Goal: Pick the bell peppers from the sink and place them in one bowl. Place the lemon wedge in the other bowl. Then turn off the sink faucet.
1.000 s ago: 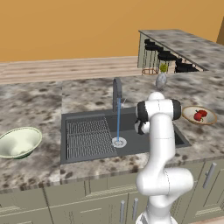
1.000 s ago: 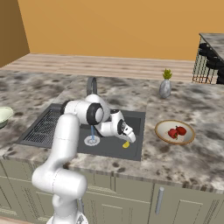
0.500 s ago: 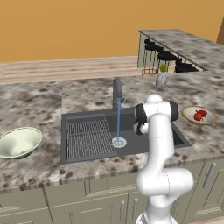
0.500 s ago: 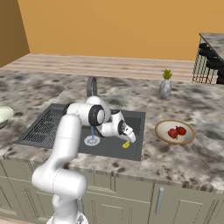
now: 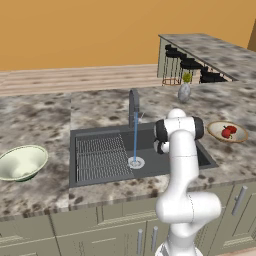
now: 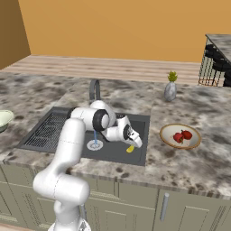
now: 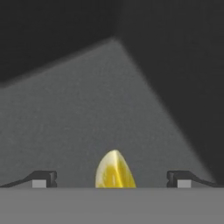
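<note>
The lemon wedge (image 6: 130, 148) lies on the floor of the dark sink (image 6: 113, 154) near its front right corner. My gripper (image 6: 136, 142) hangs just above it, open. In the hand view the yellow wedge (image 7: 115, 171) sits between my two spread fingertips (image 7: 43, 178), nothing gripped. Both red bell peppers (image 6: 182, 135) rest in the shallow tan bowl (image 6: 169, 140) on the counter right of the sink, seen too as peppers (image 5: 228, 132). The pale green bowl (image 5: 20, 162) stands on the counter left of the sink. The faucet (image 5: 133, 104) runs a blue stream onto the drain (image 5: 135, 162).
A ridged wire rack (image 5: 100, 157) fills the sink's left half. A small grey vase with a plant (image 6: 170, 89) stands behind the tan bowl. A raised bar counter with black stools (image 5: 192, 65) is at the back right.
My hand has edged slightly lower and closer to the lemon wedge; its jaws stay wide apart. Nothing else has moved.
</note>
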